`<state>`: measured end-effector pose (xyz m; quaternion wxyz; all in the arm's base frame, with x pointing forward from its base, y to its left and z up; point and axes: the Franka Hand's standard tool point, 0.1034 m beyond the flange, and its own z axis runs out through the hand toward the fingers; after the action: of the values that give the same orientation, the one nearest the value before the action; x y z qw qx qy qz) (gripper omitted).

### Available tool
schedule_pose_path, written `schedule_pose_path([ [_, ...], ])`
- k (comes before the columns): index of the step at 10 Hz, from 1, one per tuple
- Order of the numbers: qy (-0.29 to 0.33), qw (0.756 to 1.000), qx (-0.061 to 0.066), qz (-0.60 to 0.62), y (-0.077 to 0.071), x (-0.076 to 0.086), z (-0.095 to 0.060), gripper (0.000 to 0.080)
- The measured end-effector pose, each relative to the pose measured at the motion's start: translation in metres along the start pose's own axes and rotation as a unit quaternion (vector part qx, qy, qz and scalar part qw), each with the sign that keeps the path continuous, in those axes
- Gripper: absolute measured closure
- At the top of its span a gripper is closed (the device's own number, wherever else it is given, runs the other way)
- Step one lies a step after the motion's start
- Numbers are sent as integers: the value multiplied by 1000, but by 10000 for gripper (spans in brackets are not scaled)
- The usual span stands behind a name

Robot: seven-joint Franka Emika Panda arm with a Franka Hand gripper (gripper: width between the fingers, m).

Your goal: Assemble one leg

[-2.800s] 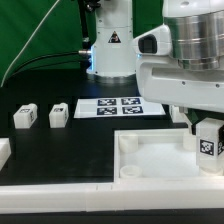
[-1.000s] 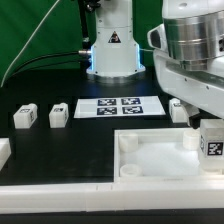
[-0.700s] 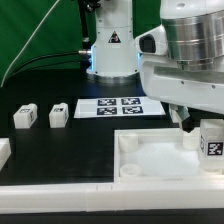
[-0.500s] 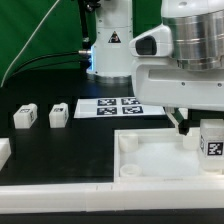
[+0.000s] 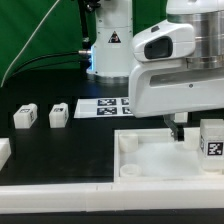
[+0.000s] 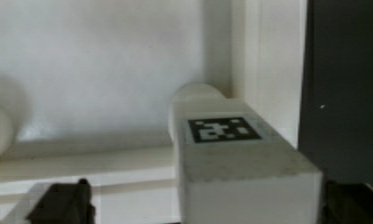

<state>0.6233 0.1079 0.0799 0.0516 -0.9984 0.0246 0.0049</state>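
A leg [image 5: 211,138], a small white block with a black-and-white tag, stands upright at the right corner of the large white raised-rim panel [image 5: 150,160]. In the wrist view the leg [image 6: 227,130] sits between my dark fingertips [image 6: 62,200], with a gap on one side. My gripper [image 5: 198,127] is open around the leg's top and hangs from the big white wrist body. Its far finger is hidden in the exterior view. Two more legs [image 5: 26,116] [image 5: 58,114] lie on the black table at the exterior view's left.
The marker board [image 5: 115,106] lies behind the panel. A white part [image 5: 3,152] shows at the exterior view's left edge. The robot base [image 5: 108,55] stands at the back. The table's front edge runs just below the panel.
My wrist has turned about its axis over the right corner, and the body now faces a different way. The leg has stayed upright in the same spot on the panel.
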Motion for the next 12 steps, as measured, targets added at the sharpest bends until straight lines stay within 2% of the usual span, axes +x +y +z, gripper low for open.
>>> schedule_pose_path([
  [2,0,1000,0,1,0,0,0,154],
  [4,0,1000,0,1,0,0,0,495],
  [9,-1,1000,1,26,0,-1,0,509],
  [10,-2,996,9,88,2,0,0,509],
  [12,-3,984,12,179,0,-2,1,508],
])
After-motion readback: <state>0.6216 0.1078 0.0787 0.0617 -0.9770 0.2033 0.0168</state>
